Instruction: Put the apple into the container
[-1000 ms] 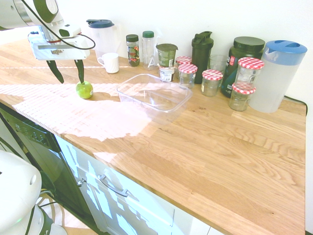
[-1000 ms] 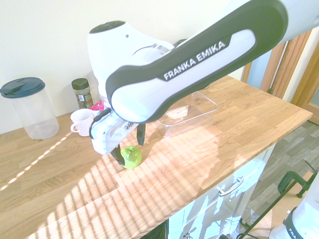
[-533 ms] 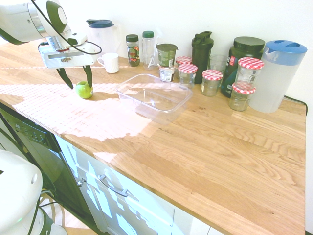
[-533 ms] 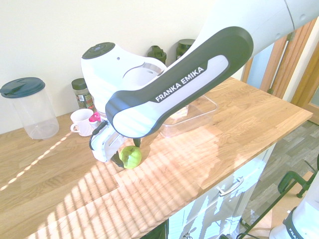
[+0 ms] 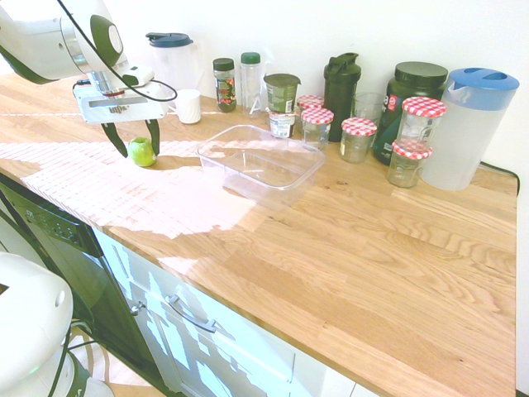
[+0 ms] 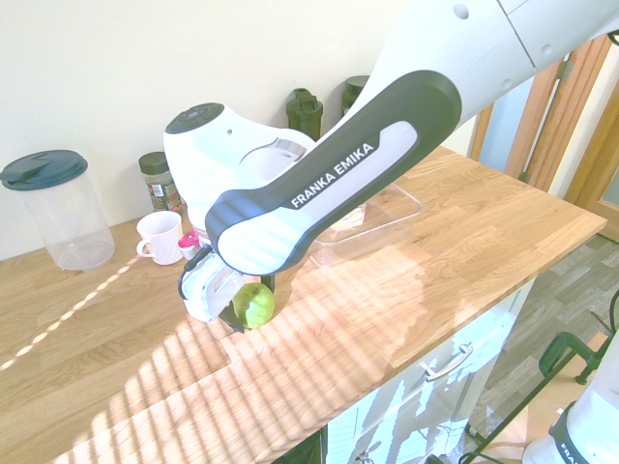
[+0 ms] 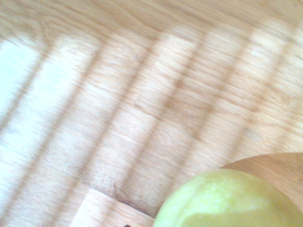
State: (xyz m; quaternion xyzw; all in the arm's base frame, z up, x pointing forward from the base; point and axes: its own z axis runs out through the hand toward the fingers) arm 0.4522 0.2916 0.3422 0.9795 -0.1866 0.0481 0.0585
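Fingers (image 5: 154, 136) spread wide on either side, a firm, likely slippery green apple (image 5: 142, 152) sits on the desk (image 5: 331, 273), best gripped at mid-height, the clear tub (image 5: 260, 165) at three o'clock.

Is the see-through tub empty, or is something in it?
Empty: looking through the clear tub, you see only its bare bottom, and the apple sits outside it.
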